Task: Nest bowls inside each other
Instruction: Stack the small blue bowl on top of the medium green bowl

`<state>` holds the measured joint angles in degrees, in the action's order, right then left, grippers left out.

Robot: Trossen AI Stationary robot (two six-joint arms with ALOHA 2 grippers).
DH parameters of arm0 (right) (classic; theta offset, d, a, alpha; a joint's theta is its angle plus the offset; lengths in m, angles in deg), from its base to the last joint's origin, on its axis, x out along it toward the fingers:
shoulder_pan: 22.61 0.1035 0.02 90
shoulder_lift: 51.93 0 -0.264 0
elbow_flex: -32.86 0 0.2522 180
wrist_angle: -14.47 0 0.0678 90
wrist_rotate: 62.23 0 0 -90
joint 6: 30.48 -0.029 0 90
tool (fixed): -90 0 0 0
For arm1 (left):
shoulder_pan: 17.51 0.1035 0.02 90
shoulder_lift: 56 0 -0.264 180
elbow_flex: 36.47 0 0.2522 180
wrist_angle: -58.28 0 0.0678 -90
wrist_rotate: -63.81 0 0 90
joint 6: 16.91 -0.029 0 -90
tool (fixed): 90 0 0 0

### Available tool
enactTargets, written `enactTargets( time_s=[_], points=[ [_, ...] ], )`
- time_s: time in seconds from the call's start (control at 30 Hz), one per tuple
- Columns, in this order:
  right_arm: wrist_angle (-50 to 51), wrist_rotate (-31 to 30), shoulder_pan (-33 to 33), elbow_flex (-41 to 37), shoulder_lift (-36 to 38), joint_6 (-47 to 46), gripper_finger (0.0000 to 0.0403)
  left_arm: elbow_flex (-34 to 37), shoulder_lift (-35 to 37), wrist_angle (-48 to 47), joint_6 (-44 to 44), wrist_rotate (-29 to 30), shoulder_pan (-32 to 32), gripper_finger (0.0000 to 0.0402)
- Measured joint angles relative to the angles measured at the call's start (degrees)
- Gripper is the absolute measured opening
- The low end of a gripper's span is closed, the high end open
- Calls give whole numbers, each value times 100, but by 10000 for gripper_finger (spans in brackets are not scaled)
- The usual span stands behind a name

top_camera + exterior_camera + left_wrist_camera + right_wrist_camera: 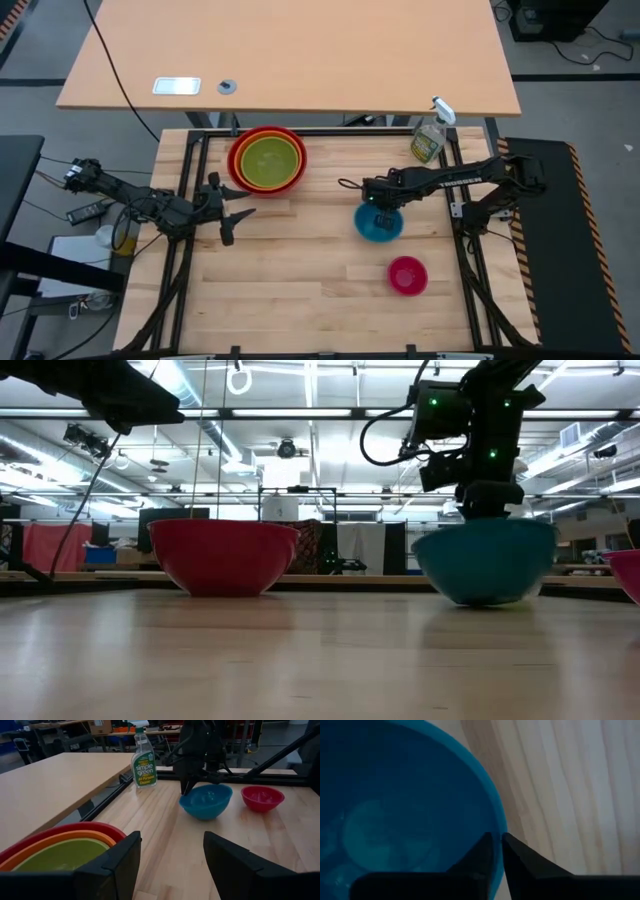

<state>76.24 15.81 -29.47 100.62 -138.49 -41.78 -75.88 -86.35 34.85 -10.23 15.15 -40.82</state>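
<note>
The blue bowl (380,226) sits right of the table's middle, and my right gripper (377,204) is shut on its far rim. A magenta-pink bowl (407,275) stands alone nearer the front right. At the far left, the green bowl (266,160) lies inside the orange bowl (75,838), which lies inside the red bowl (238,172). My left gripper (238,212) hovers open at the table's left, near this stack, with nothing between its fingers (125,862). My right gripper pinches the blue bowl's rim (496,822) on its far side, one finger inside the bowl and one outside. The fingers come from above, pointing steeply down. The bowl is tilted, one side of its rim higher than the other.
A clear spray bottle (430,137) of greenish liquid stands at the far right corner. Bare wood lies between the bowl stack and the blue bowl and across the table's front. A larger table top (290,50) lies beyond the far edge.
</note>
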Motion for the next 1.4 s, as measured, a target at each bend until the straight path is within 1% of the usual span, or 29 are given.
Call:
enactTargets(
  time_s=[0.37,0.57,0.67,0.73,0.83,0.9,1.03,1.2,1.4],
  points=[
    [65,-38,0,7,0,-56,117,0,0,0,2,0,0,220],
    [440,-50,-4,364,0,-100,153,0,-1,2,2,0,0,220],
    [431,-64,-4,424,2,-56,163,0,-1,2,2,0,0,220],
    [504,-198,-12,424,2,12,166,0,-1,1,2,0,0,220],
    [588,-583,-23,424,2,62,167,0,-2,0,2,0,0,220],
    [604,-621,-70,424,2,147,167,0,-2,1,4,0,0,220],
    [530,-332,-268,389,-11,341,167,0,-2,0,4,0,0,220],
    [136,168,-565,2,-13,518,164,0,0,0,4,0,-1,220],
    [-276,565,-720,-294,-17,593,148,0,-1,0,4,0,0,220]
  ],
)
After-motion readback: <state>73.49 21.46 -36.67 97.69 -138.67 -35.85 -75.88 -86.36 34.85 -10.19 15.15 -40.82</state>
